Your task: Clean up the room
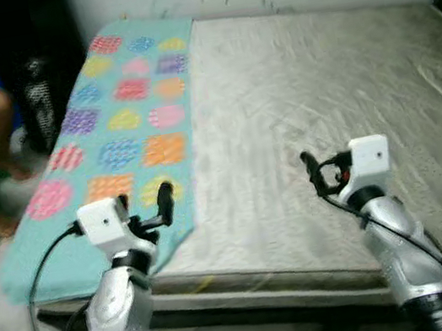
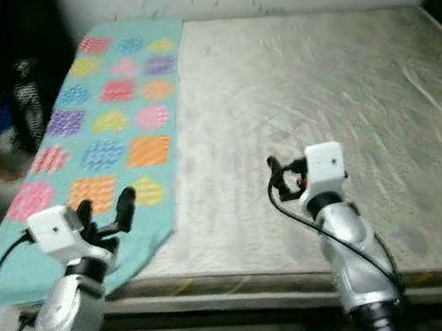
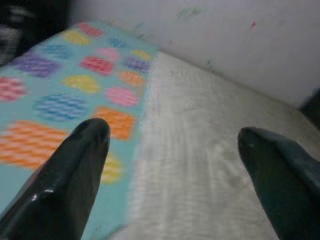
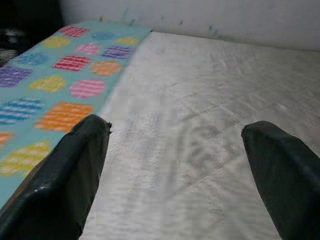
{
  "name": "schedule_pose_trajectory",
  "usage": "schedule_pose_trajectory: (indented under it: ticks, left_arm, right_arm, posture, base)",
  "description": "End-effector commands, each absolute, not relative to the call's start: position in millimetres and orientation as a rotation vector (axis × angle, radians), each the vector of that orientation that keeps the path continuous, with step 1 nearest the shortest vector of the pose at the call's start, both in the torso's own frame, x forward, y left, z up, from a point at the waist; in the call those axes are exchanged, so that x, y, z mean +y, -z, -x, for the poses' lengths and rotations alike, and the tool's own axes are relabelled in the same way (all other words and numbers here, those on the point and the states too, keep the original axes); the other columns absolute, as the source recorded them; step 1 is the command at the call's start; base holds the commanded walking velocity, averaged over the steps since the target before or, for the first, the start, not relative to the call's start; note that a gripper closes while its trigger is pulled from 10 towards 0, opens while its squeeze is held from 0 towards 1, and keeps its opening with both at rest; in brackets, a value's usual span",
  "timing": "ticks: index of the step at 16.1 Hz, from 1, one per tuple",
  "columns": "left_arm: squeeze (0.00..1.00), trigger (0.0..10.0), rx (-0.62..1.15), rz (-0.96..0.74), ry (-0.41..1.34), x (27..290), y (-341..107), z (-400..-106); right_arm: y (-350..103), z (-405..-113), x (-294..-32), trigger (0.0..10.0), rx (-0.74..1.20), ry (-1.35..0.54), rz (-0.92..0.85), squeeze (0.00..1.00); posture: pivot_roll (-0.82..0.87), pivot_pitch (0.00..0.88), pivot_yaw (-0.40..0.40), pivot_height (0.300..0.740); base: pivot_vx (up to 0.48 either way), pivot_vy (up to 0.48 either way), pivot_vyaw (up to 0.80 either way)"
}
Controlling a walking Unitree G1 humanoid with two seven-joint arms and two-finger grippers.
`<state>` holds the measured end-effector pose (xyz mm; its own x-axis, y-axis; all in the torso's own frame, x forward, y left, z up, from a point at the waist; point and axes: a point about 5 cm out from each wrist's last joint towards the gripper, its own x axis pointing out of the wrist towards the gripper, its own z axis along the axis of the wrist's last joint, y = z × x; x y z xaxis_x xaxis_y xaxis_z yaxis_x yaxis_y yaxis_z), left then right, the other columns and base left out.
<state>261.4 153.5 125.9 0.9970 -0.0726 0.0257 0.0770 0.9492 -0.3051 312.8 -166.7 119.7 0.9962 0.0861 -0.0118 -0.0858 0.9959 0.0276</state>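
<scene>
- Blanket (image 1: 124,123): teal, coloured patches, spread along left side of mattress (image 1: 320,96).
- Left gripper (image 3: 172,165): fingers spread, above blanket's near edge.
- Right gripper (image 4: 175,165): fingers spread, above bare mattress.

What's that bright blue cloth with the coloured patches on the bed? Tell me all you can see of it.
The turquoise blanket looks like thin, soft fabric printed with rows of striped patches in pink, orange, yellow, purple and blue. It lies spread flat along the left side of the bare mattress, reaching from the wall end to the near edge, where its corner droops over the side. The left gripper hangs above its near end, fingers open.
</scene>
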Motion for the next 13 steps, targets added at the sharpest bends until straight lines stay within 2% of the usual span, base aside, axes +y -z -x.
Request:
schedule_pose_trajectory:
  ticks: [1,7,13]
  left_arm:
    - [0.00,10.0,-0.008,0.309,0.070,153.2,-125.5,-261.1]
    - [0.00,10.0,-0.008,0.309,0.070,153.2,-125.5,-261.1]
    - [0.00,10.0,-0.017,0.313,0.053,153.8,-126.6,-262.5]
  right_arm:
    - [-119.9,-312.3,-165.9,10.0,0.015,-0.098,-0.021,0.00]
    - [-119.9,-312.3,-165.9,10.0,0.015,-0.098,-0.021,0.00]
    - [-117.3,-313.2,-161.2,10.0,0.028,-0.137,0.016,0.00]
  posture:
    - [0.05,0.148,-0.032,0.737]
    - [0.05,0.148,-0.032,0.737]
    - [0.04,0.153,-0.038,0.737]
  base:
    - [0.000,0.480,0.00]
    - [0.000,0.480,0.00]
    - [0.000,0.000,0.00]
